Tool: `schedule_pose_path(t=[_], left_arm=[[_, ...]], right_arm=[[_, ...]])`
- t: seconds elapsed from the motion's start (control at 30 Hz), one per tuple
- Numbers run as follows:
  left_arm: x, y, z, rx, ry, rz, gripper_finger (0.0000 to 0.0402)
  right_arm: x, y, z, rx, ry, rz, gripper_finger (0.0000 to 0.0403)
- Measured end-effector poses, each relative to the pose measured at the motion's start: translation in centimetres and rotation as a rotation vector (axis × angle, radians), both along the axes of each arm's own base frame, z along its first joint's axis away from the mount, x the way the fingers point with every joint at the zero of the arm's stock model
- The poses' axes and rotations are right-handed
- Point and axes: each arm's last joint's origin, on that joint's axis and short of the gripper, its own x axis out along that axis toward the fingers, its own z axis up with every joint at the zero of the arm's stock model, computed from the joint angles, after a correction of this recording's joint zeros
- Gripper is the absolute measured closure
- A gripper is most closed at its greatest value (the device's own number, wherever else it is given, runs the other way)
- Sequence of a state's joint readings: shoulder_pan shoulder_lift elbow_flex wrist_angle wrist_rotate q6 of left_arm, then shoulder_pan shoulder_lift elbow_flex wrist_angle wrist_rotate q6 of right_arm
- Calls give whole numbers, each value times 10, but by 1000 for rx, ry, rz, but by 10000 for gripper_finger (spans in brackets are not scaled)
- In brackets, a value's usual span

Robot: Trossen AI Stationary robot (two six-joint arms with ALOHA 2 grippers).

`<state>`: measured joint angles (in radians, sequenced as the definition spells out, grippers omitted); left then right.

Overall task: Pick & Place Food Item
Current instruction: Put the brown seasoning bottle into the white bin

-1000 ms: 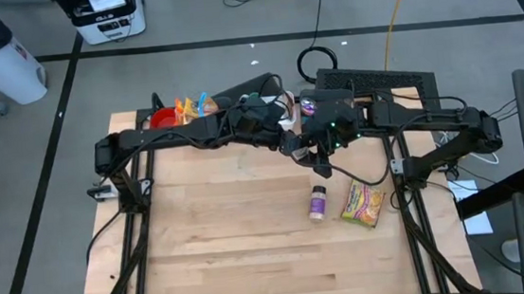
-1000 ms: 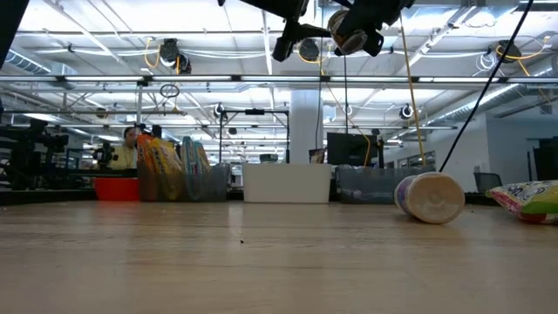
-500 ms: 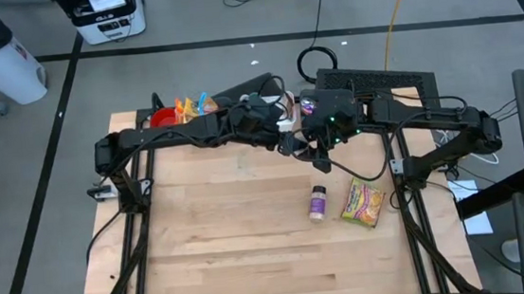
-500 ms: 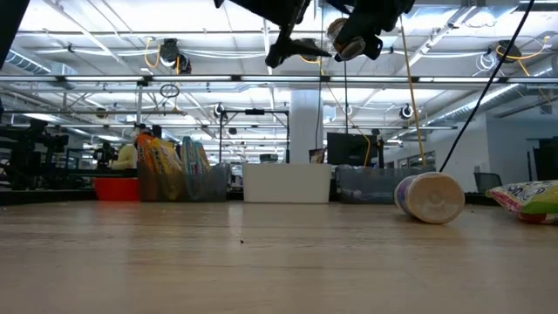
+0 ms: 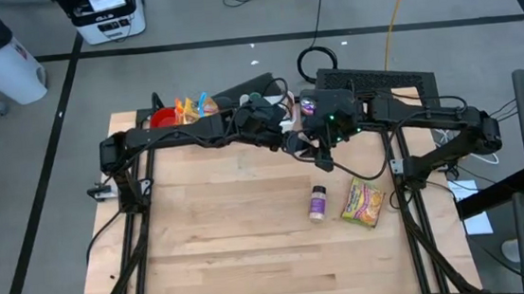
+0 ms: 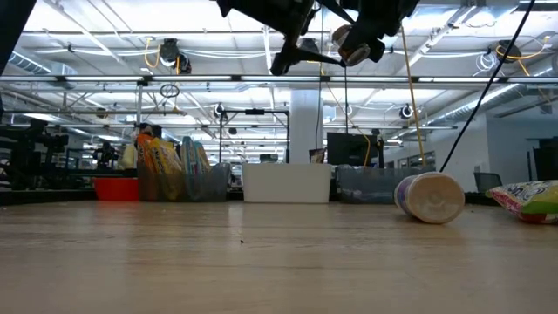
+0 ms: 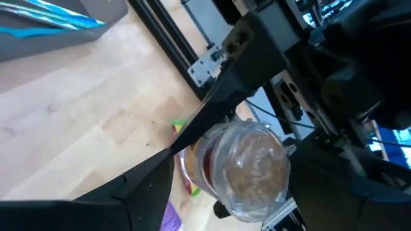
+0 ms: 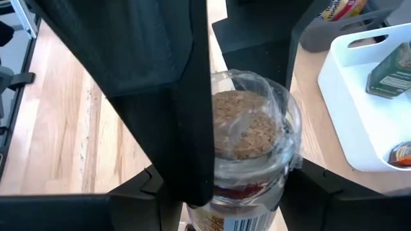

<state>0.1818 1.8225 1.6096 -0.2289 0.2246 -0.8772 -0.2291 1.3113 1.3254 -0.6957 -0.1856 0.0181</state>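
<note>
Two grippers are seen close together high above the far middle of the wooden worktop [image 5: 214, 246], with a clear plastic jar [image 8: 247, 144] between them. Left of the jar, a red bowl [image 6: 116, 187] and colourful snack bags [image 6: 166, 167] are lined along the worktop's far edge. The left gripper [image 5: 292, 141] is spread wide, its fingers [image 7: 199, 122] standing apart on either side of the jar, gripping nothing. The jar, covered with crinkled film over brown contents, is clamped by the right gripper [image 5: 315, 140], whose fingers [image 8: 186, 96] are closed on its sides. Just behind the jar, a white bin [image 8: 359, 96] holding a bottle is visible. Right of the jar and nearer the front, a purple-labelled bottle [image 5: 316, 202] is lying on its side, and just beside it a yellow-green snack packet [image 5: 363, 204] is lying flat.
</note>
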Motion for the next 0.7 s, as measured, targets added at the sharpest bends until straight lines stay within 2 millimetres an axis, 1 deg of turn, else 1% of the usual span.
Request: schedule_pose_path(t=[0.2, 0.47, 0.7], left_arm=[[-1, 2, 0, -45, -1, -32, 132], [-1, 1, 0, -55, -1, -37, 174], [-1, 2, 0, -69, 3, -30, 182]], right_arm=[[0, 0, 0, -8, -7, 7, 217], [0, 0, 0, -8, -6, 8, 217], [0, 0, 0, -7, -2, 7, 217]])
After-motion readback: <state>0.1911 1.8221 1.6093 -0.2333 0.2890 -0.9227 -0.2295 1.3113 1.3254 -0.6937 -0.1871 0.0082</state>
